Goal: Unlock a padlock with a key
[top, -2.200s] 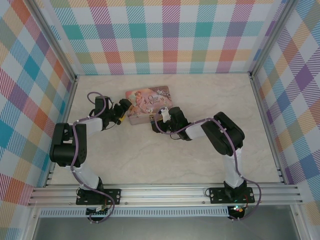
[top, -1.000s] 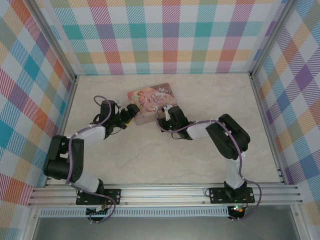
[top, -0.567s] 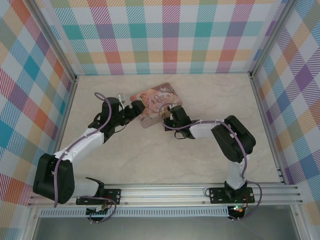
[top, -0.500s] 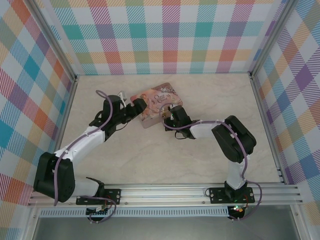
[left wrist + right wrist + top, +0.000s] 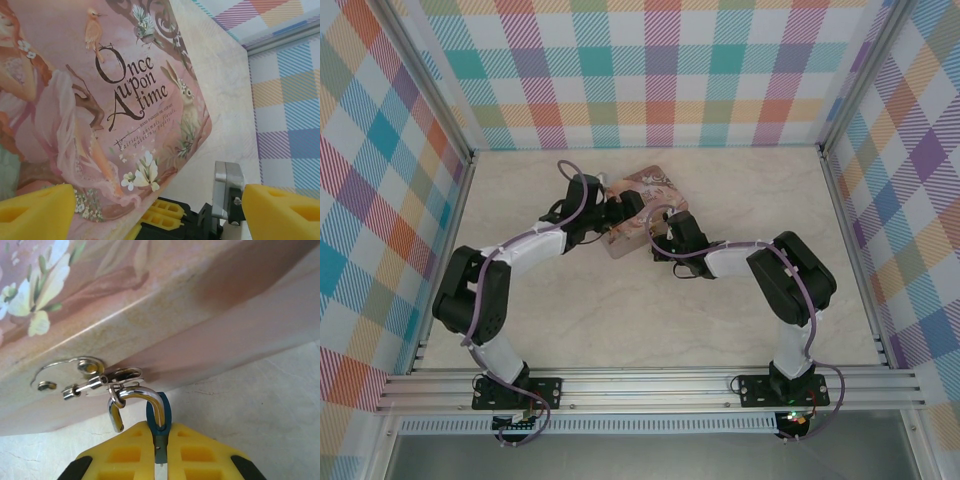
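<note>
The right fingers [image 5: 150, 446] are clenched on the padlock [image 5: 160, 417]. Its blue body is pinched between their tips, and its shackle rises just beyond them, hooked through a small ring on the front edge of the tin [image 5: 150, 300]. The left fingers [image 5: 623, 213] are released and spread wide. The tin's lid lies between and beyond them, on the desk [image 5: 620, 320].

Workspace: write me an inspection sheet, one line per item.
Surface: pale marbled tabletop.
Job's things: padlock hooked through the clasp ring on the side of the pink tin.
Clutter: nothing seen.
Grippers: right gripper shut on the padlock's blue body; left gripper open over the tin's lid.
Cables: purple cables run along both arms.
Surroundings: plaid walls, aluminium frame.
</note>
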